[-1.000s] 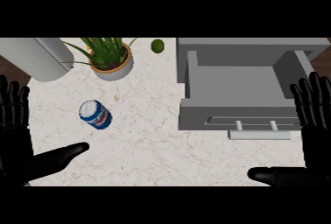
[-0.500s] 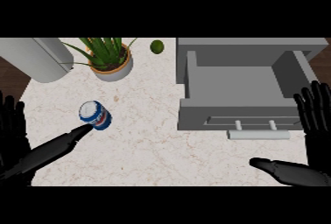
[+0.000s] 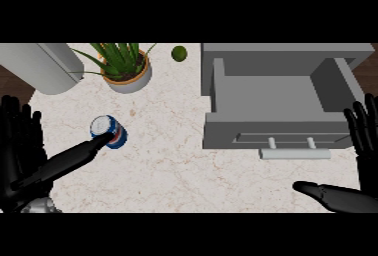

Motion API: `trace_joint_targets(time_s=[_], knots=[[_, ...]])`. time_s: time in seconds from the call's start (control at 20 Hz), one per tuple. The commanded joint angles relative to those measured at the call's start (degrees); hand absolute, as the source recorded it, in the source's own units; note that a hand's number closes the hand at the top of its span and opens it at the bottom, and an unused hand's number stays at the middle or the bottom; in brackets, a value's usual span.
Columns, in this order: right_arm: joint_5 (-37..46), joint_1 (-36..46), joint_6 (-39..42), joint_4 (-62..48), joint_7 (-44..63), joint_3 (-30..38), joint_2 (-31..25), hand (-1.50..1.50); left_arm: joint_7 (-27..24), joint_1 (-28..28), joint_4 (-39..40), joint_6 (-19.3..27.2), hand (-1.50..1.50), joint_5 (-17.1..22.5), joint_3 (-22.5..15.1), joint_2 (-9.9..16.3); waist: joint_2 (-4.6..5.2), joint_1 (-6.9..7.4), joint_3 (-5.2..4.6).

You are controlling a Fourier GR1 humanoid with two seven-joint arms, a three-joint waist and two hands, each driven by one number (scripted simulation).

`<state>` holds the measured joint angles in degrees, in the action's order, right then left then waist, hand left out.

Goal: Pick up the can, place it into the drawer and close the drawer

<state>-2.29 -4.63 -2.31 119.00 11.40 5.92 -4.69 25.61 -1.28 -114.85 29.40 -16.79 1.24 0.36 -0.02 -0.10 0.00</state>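
Marble counter point(image 3: 184, 165): the can point(image 3: 108, 132) stands upright at the left hand's point(image 3: 29, 160) thumb tip, ungrasped, fingers straight; the open drawer point(image 3: 277, 97) sits well right, nearer the open right hand point(image 3: 362, 150).

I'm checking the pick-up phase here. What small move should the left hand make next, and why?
Probably move the open left hand further right, toward the can. Its thumb tip already reaches the can's side, but the fingers are straight and nothing is gripped. The can stands on the counter, left of the open drawer, which is ready to receive it.
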Motion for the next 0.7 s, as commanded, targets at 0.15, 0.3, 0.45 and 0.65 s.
trace_joint_targets(time_s=[0.15,0.3,0.45,0.65], knots=[[-2.63,-0.46,2.74,-1.04,-2.07,3.92,-1.48,-1.50,-5.98,-1.43,9.95,4.34,-1.50,2.54,-2.74,-0.35,0.04,-0.08,0.00],[-0.93,-2.98,2.17,-0.58,-4.32,2.20,0.64,-1.50,-9.26,-4.19,17.97,5.14,-1.50,4.71,0.09,-0.35,0.08,-0.24,-0.01],[-0.96,2.05,1.28,2.68,3.29,2.74,-1.67,-1.50,-13.02,-1.03,19.14,7.52,-1.50,6.76,-3.22,-0.35,0.04,-0.03,-0.02],[-1.40,-4.64,3.14,3.19,-3.12,2.74,0.66,-1.50,-19.76,-2.01,26.93,12.33,-1.50,9.79,-5.15,-0.35,0.04,-0.34,-0.02]])
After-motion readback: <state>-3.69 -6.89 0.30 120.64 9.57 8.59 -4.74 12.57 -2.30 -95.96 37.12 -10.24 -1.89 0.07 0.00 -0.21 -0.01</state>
